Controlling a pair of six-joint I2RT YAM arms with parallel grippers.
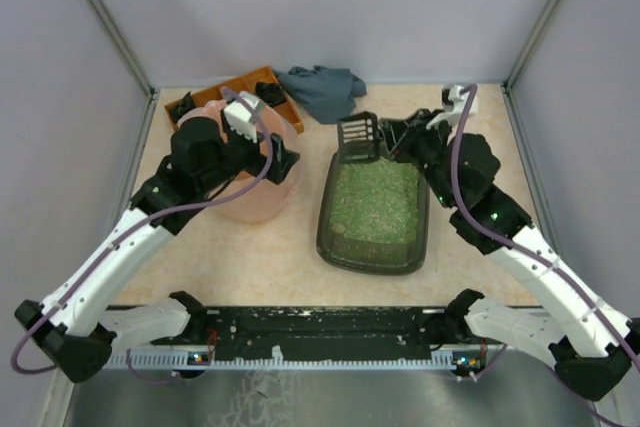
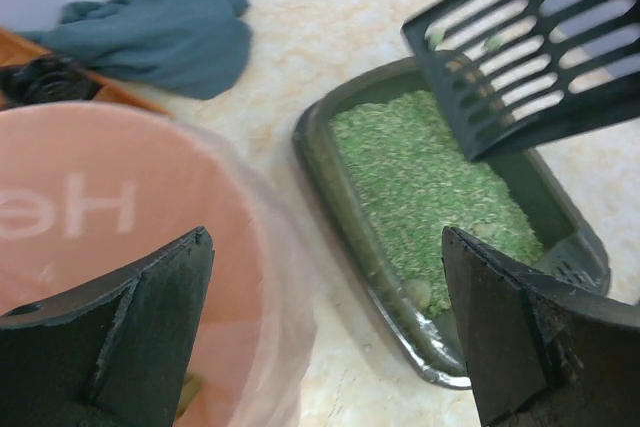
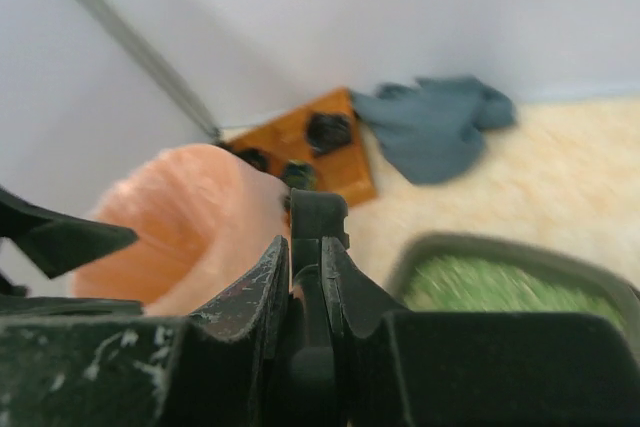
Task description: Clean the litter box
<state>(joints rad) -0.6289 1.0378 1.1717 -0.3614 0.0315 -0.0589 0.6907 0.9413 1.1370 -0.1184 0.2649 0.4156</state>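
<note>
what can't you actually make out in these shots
- Inside of the pink bin: in the top view the left arm covers it; the left wrist view blurs it.
- The scoop: left wrist view, cut off by the right edge; right wrist view, its handle hidden inside the right gripper.
- Dark items in the orange tray: blurry or low in detail in every view.
</note>
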